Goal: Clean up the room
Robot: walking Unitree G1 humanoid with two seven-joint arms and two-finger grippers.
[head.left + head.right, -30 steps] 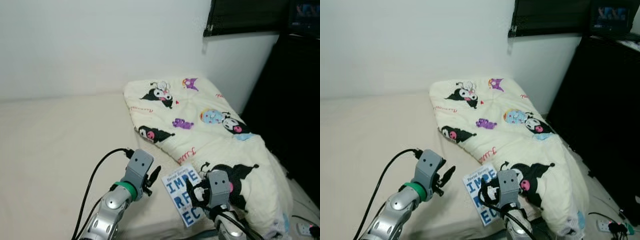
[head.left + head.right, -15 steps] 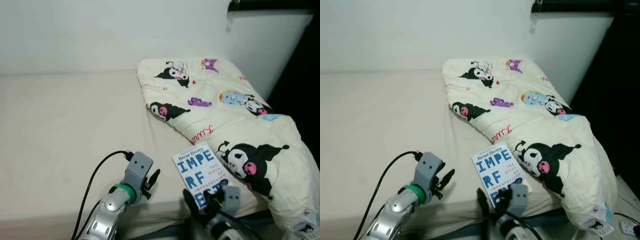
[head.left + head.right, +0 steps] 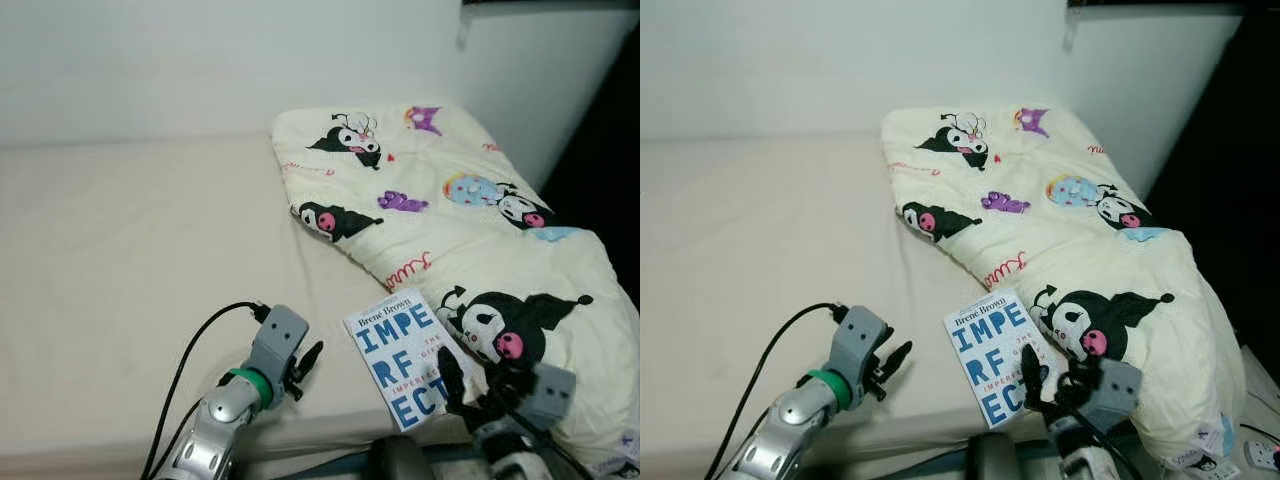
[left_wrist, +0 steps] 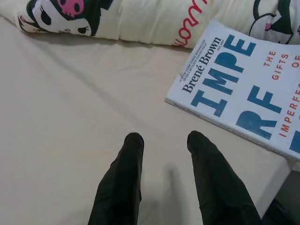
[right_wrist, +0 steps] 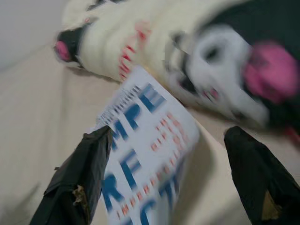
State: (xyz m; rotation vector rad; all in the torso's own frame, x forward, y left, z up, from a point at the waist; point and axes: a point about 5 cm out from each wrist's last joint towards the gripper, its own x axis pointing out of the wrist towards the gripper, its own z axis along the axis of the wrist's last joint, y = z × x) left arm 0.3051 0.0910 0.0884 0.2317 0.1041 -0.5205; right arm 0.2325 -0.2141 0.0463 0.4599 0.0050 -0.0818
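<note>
The book (image 3: 404,358) lies flat just ahead of the right gripper (image 3: 478,385), whose fingers spread wide. The left gripper (image 3: 303,360) hovers beside it, fingers narrowly apart.

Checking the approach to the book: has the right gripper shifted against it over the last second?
Yes. The right gripper was over the book's lower right cover; now it sits off the book's right edge, beside the quilt.

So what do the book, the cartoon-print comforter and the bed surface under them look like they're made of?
Book: a paperback, seemingly with a smooth, thin card cover, lying flat with printed blue lettering. Comforter: soft padded fabric, matte, puffy and creased, probably cotton or polyester. Bed sheet: plain beige woven cloth, matte, with faint wrinkles.
</note>
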